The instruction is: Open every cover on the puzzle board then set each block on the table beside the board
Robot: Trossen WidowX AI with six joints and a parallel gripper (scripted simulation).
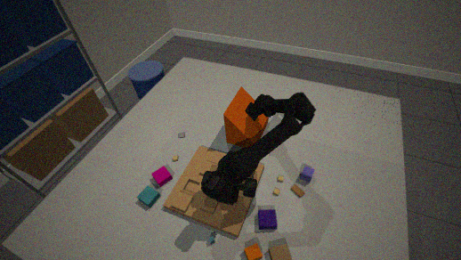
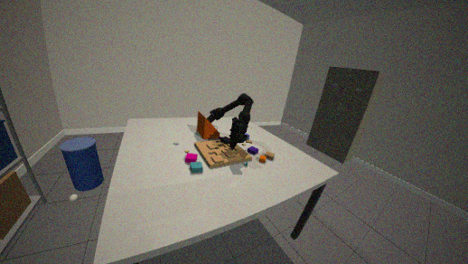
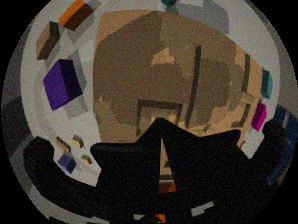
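A magenta block (image 1: 162, 175) (image 2: 191, 157) (image 3: 258, 116) and a teal block (image 1: 149, 196) (image 2: 196, 167) (image 3: 267, 84) lie left of center in the top view, beside the board, perhaps set there once lifted from their wells. Right of them, at lower center, sits the wooden puzzle board (image 1: 231, 226) (image 2: 212, 164) (image 3: 120, 60), tan and flat, its face cut with square recesses and straight grooves, much of it in shadow. My gripper (image 2: 232, 147) (image 3: 158, 120) reaches low over its right part, fingers pressed together on nothing, likely to push a cover rather than pinch one; whether the tips touch wood, I cannot quite make out. Farther right, a dark purple block (image 1: 267, 219) (image 2: 253, 150) (image 3: 62, 84) rests on the table, clear of the board.
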